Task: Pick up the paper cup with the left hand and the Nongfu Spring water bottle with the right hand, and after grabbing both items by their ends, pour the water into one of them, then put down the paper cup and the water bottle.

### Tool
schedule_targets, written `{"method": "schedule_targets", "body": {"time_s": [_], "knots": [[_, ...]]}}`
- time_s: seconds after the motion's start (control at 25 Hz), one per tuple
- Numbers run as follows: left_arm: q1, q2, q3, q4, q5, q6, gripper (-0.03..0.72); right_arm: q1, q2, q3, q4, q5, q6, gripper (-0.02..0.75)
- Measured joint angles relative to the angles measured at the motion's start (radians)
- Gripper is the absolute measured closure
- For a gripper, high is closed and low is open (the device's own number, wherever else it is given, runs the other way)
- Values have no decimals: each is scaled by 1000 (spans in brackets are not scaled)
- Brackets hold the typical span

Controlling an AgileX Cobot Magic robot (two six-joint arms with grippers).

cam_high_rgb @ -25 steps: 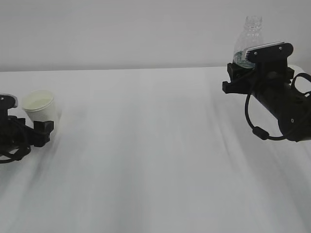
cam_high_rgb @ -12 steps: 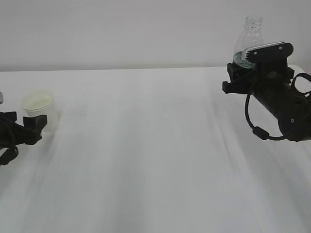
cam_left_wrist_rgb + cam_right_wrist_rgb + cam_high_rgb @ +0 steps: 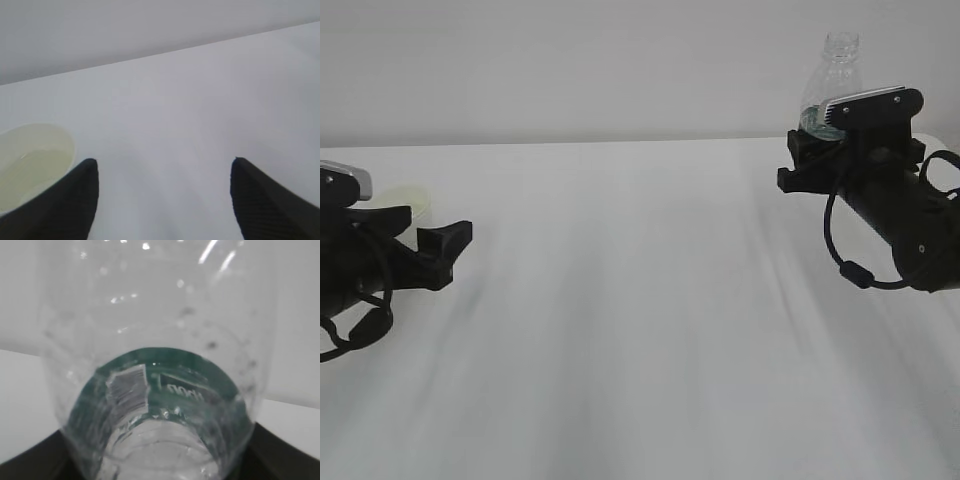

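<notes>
Since earlier frame, left hand [image 3: 445,243] swung forward, now hiding most of paper cup [image 3: 398,189]; right hand [image 3: 812,160] unmoved.

Exterior: we see Nongfu Spring water bottle [image 3: 837,72] upright, neck up, far right, clamped low by right hand.

Left wrist: jaws wide, empty; cup [image 3: 31,165] upright, mouth up, beside left finger, liquid inside.

Right wrist: bottle [image 3: 159,390] fills jaws.

We judge pouring done, cup set down, bottle release left.

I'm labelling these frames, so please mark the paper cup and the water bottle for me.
paper cup [image 3: 35,165], left wrist view, on its pale inside.
Nongfu Spring water bottle [image 3: 840,62], exterior view, on the clear neck above the right arm.
</notes>
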Motion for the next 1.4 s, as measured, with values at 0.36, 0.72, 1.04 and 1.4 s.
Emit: {"method": "schedule_targets", "body": {"time_s": [0.36,0.72,1.04,1.4], "knots": [[-11,0,0,-8,-40,0,98,0,0,0,0,36,0,272],[-11,0,0,-94,-41,0,99,0,0,0,0,89,17,272],[-11,0,0,-178,-26,0,99,0,49,0,0,86,41,272],[-11,0,0,-207,14,0,100,0,97,0,0,68,43,272]]}}
